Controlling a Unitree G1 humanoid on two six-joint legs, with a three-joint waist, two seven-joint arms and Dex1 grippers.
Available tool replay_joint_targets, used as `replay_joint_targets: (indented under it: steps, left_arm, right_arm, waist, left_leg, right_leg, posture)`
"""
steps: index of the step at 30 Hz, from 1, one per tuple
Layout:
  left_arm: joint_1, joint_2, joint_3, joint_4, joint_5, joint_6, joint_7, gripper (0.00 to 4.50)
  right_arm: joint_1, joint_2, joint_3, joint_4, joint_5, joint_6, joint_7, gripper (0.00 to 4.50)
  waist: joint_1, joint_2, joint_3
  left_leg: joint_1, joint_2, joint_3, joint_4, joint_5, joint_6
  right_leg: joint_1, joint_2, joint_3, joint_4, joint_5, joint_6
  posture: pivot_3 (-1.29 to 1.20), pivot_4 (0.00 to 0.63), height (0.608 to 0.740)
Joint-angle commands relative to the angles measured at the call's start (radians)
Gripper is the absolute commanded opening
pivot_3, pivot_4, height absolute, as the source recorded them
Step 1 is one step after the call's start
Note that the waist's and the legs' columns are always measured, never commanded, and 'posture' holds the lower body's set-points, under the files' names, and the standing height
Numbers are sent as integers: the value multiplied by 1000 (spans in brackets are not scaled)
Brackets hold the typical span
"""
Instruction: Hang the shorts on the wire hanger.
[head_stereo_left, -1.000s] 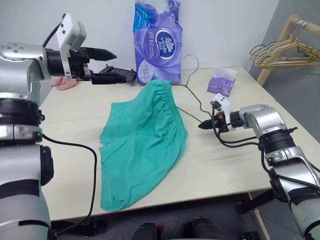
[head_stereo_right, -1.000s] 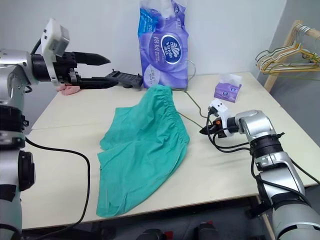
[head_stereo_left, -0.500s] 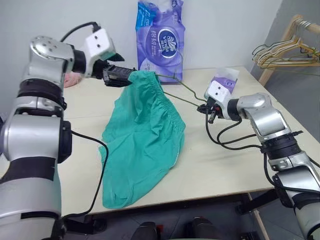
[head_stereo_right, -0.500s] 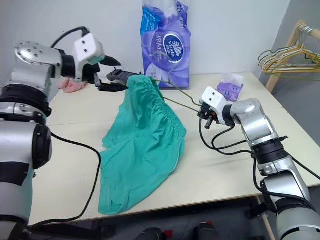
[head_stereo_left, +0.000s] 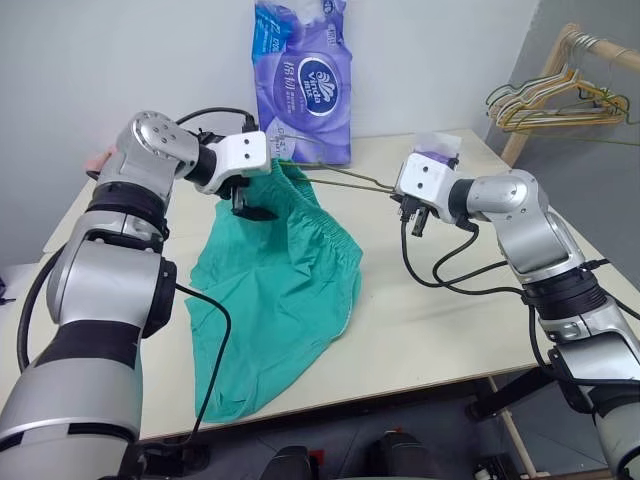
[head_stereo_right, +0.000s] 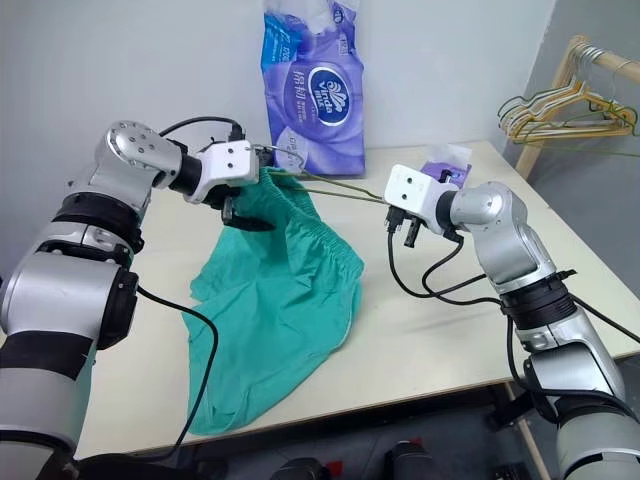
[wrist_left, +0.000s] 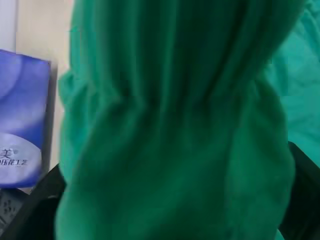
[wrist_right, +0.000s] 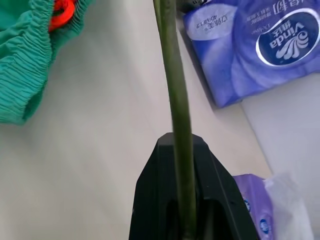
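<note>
Two pincers work over the worktop (head_stereo_left: 420, 330): the right pincer (head_stereo_left: 411, 213) clamped on the thin, stiff wire hanger (head_stereo_left: 340, 182), the left pincer (head_stereo_left: 252, 200) spread wide around the waistband of the soft, limp shorts (head_stereo_left: 280, 300), whose gathered elastic looks the firmest hold.

Right gripper (wrist_right: 186, 200) — black fingers closed on the wire hanger (wrist_right: 175, 100), whose thin olive-grey rod runs from between them up and out of the frame. Beige table (wrist_right: 100, 150) beneath. Teal-green shorts (wrist_right: 25, 60), gathered waistband showing, with an orange-red piece (wrist_right: 62, 10) at the fabric's edge. A purple tissue-roll pack (wrist_right: 260, 45) and a small purple tissue packet (wrist_right: 265, 210) — both beside the rod.
</note>
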Motion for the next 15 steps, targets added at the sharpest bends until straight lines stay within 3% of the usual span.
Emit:
replay_joint_targets:
  steps: [1, 5, 8, 15]
  left_arm:
    - [-2, -16, -4, -16, 18, -28, 68, 4478]
    - [8, -44, 16, -15, 14, -46, 152, 4478]
    - [13, -51, 26, -12, 7, -54, 175, 3950]
    - [23, -54, 33, -14, -4, -61, 150, 1916]
  right_arm:
    - [-53, 11, -18, -82, -12, -38, -22, 0]
    - [-51, 19, -3, -128, -32, -57, -15, 0]
    - [-51, 26, 4, -142, -50, -75, -20, 0]
    - [-63, 46, -5, -121, -75, -104, -31, 0]
  waist:
    - [0, -1, 0]
    - [2, -1, -1]
    - [2, -1, -1]
    - [1, -1, -1]
  left_leg:
    - [0, 0, 0, 0, 0, 0]
    - [0, -1, 0, 0, 0, 0]
    - [0, -1, 0, 0, 0, 0]
    - [0, -1, 0, 0, 0, 0]
  right_leg:
    - [0, 0, 0, 0, 0, 0]
    - [0, -1, 0, 0, 0, 0]
    - [0, -1, 0, 0, 0, 0]
    - [0, -1, 0, 1, 0, -1]
  posture:
    - [-6, 0, 740]
    - [-7, 0, 740]
    - [-12, 0, 740]
    - [-14, 0, 740]
